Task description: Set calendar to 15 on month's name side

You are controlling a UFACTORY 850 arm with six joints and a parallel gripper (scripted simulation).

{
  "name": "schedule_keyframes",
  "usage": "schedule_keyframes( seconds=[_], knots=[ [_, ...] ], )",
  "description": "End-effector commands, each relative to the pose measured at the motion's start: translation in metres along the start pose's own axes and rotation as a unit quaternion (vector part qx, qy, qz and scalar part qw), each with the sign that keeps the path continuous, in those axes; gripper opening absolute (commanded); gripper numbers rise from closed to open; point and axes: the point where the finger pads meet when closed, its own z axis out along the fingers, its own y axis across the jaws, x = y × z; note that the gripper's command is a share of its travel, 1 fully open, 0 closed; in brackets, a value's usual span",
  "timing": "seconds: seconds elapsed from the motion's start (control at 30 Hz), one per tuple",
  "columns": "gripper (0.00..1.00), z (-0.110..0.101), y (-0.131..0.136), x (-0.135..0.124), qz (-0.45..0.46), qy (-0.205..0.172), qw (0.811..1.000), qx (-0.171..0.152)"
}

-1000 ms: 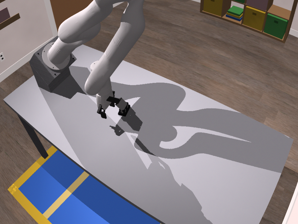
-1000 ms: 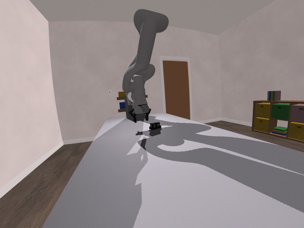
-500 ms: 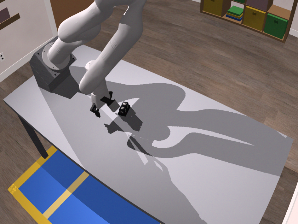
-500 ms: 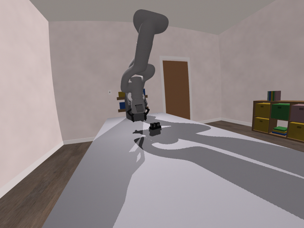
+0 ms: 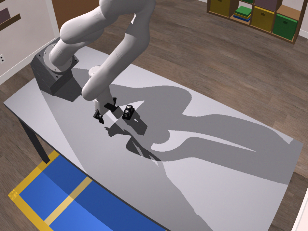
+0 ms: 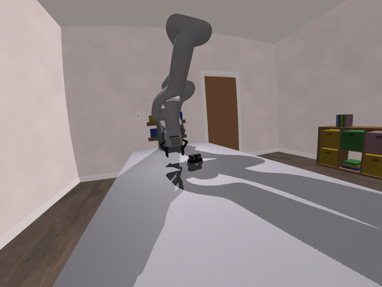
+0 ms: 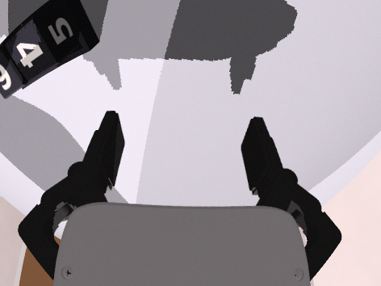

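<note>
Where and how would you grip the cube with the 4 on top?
I'd come straight down over the 4 cube and pinch its upper part across the 2 face and the face opposite. The other cube sits right beside it, leaving seemingly no finger room for a grip from the 5 face.

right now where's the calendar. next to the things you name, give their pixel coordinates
The calendar (image 5: 128, 112) (image 6: 194, 158) (image 7: 40, 45) is on the table (image 5: 223, 159) (image 6: 215, 247), just beside the open gripper (image 5: 106, 118) (image 6: 175, 155) (image 7: 184, 115), upper left in the wrist view.
</note>
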Motion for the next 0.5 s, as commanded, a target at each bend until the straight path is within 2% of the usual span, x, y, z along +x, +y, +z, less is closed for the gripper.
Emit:
schedule_keyframes(
  seconds=[0.0,0.47],
  knots=[
    [1.0,0.0131,0.0001,0.0003,0.0,0.001,1.0,0.0],
    [1.0,0.0157,0.0001,0.0003,0.0,0.001,1.0,0.0]
  ],
)
